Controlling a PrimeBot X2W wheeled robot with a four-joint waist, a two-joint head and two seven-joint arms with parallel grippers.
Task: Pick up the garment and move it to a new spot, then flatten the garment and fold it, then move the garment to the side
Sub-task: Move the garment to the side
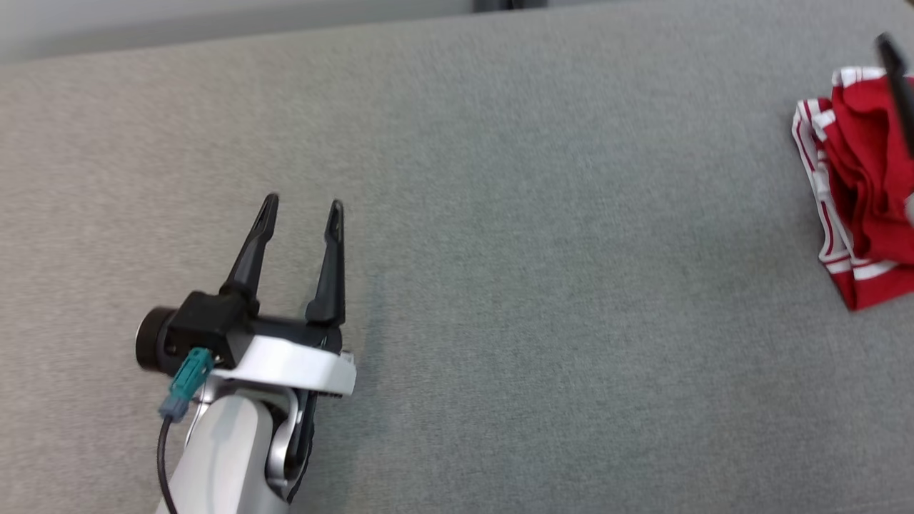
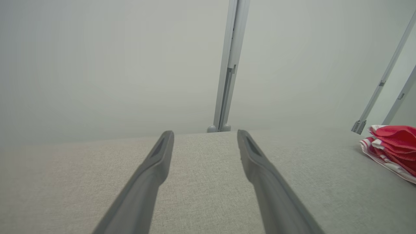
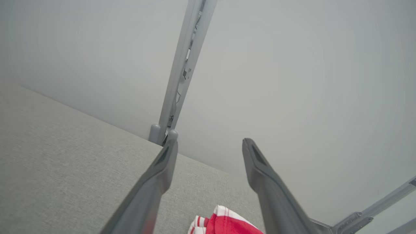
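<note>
In the head view, the grey cloth-covered surface (image 1: 535,214) takes up nearly the whole frame. The garment (image 1: 867,178), red with white stripes, lies bunched at the surface's right edge. Its right part is cut off by the frame, so its full outline cannot be made out. A single dark finger (image 1: 897,86), blurred and also cut off, crosses the garment's upper part. Well apart from it, towards the near left corner, the left gripper (image 1: 303,201) has its fingers spread wide with nothing between them. Its pale forearm runs out of the bottom edge.

In the left wrist view, the left fingers stand wide over bare cloth. The garment (image 2: 393,146) shows at the far right as a folded stack, again clipped by the frame. Behind the surface's far edge stand a pale wall (image 2: 97,65) and an upright metal post (image 2: 227,65). Two slanted struts (image 2: 380,87) rise near the garment.

In the right wrist view, the right gripper (image 3: 209,141) has its fingers wide apart and empty. A corner of the garment (image 3: 224,222) shows between them at the bottom edge, and the rest is hidden. The fingers do not touch it. The post (image 3: 182,74) rises at the surface's far edge.
</note>
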